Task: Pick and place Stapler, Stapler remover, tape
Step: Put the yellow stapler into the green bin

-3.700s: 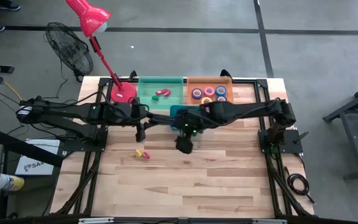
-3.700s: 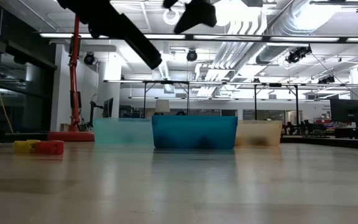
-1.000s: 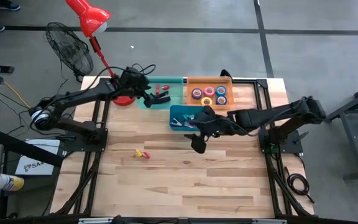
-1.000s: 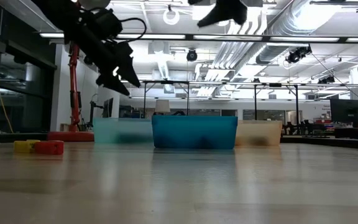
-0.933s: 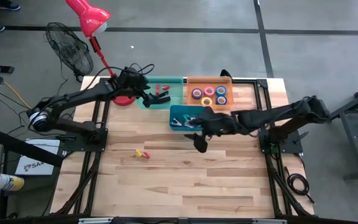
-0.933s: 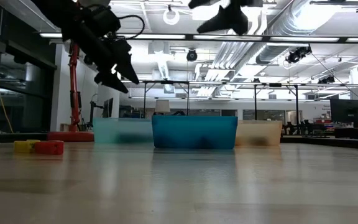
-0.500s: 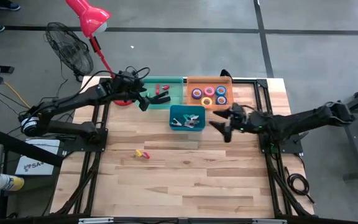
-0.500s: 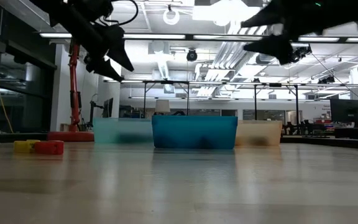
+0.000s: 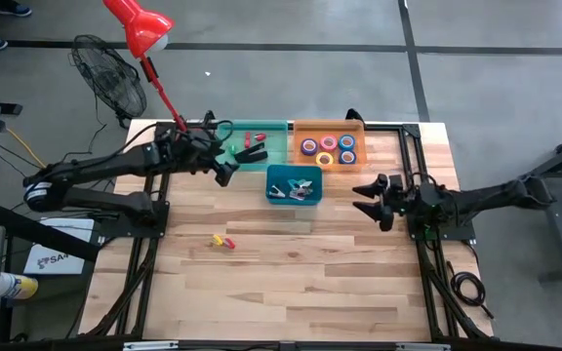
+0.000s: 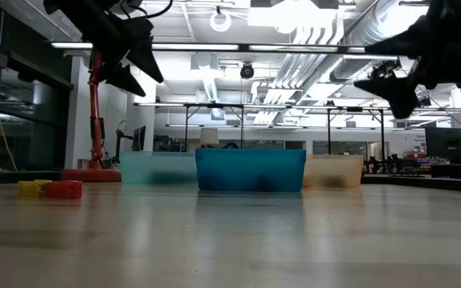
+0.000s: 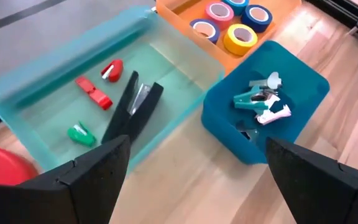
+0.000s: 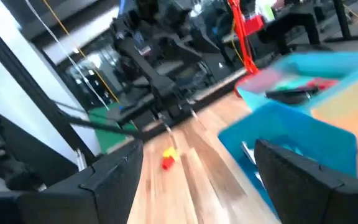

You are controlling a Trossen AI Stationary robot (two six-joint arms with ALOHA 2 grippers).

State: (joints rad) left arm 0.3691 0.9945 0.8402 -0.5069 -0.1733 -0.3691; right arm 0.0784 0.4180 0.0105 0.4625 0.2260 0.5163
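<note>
Stapler lay black and slim in the green bin among small red and green pieces, sorted apart from the tape rolls in the orange bin. The left wrist view showed the staple removers in the blue bin. Both pincers hung open and empty: left pincer beside the green bin, right pincer over the table's right side.

We see the black stapler lying flat in the green bin. The colourful tape rolls lie flat in the orange bin. Staple removers fill the blue bin.
</note>
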